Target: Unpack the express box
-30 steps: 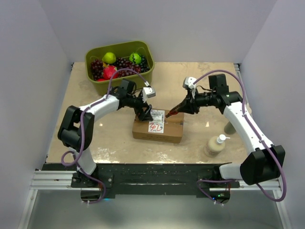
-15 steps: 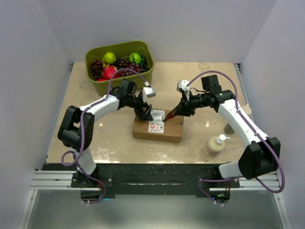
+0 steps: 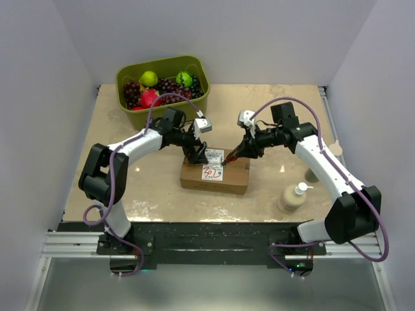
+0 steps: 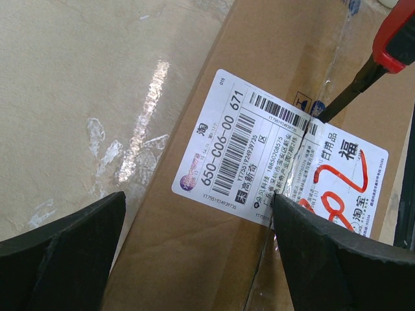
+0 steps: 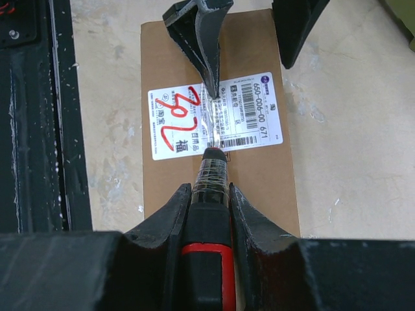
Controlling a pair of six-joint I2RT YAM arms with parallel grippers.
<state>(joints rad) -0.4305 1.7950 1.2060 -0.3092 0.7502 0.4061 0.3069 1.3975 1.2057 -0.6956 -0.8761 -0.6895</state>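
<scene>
The box (image 3: 215,173) lies flat mid-table, a little nearer the near edge than the far one. Our left jaws stand apart, one finger (image 5: 204,45) pressing the lid at the label (image 4: 279,162). Our right jaws are clamped on a cutter (image 5: 209,194) whose tip rests on the taped seam. We judge the cardboard light, stiff and apt to slide, so it wants pinning from above, then lifting by the flap edges

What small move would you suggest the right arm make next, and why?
Probably draw the cutter along the taped seam across the label, toward the left gripper: its tip sits at the label's edge, and the express box looks shut.
</scene>
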